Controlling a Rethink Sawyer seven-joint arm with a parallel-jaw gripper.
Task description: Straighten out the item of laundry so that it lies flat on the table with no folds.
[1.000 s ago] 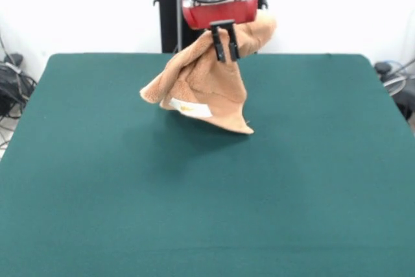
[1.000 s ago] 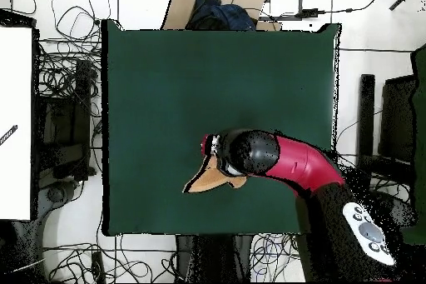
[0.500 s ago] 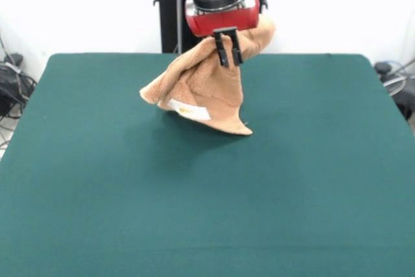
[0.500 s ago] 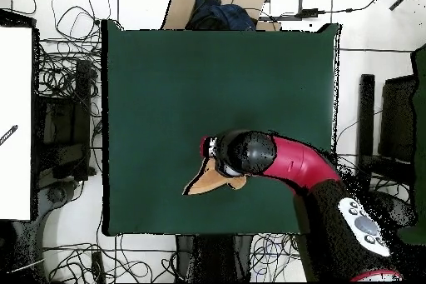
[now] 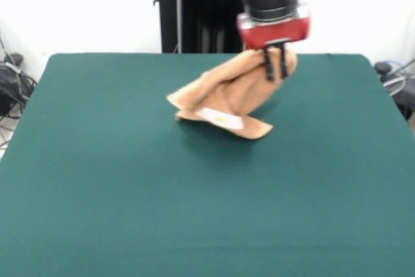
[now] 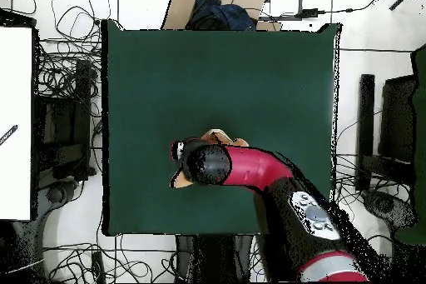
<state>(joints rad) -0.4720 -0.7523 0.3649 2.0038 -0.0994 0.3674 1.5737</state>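
1. Since the earlier frame, the gripper has travelled to the right in the front view, and the towel has been dragged with it; the cloth now sits lower and more spread than before.
2. Finger state: the two black fingers are closed on an upper fold of the towel, holding that part above the tabletop.
3. Towel position: the cloth hangs from the grip down and to the left in the front view. Its lower edge rests on the tabletop in the far half, slightly right of centre. The white label faces the camera near that lower edge.
4. In the overhead view the arm covers most of the towel; only small tan parts show beside the wrist.
5. Condition: the towel is bunched and folded over itself, so the task is judged not yet complete.
6. Handling properties: the towel appears light, soft and limp. It will likely drape and crease under its own weight, and drag on the felt-like surface rather than slide freely.
7. Recommended hold: take a corner or border band, not the middle, so that pulling spreads the cloth instead of gathering it.
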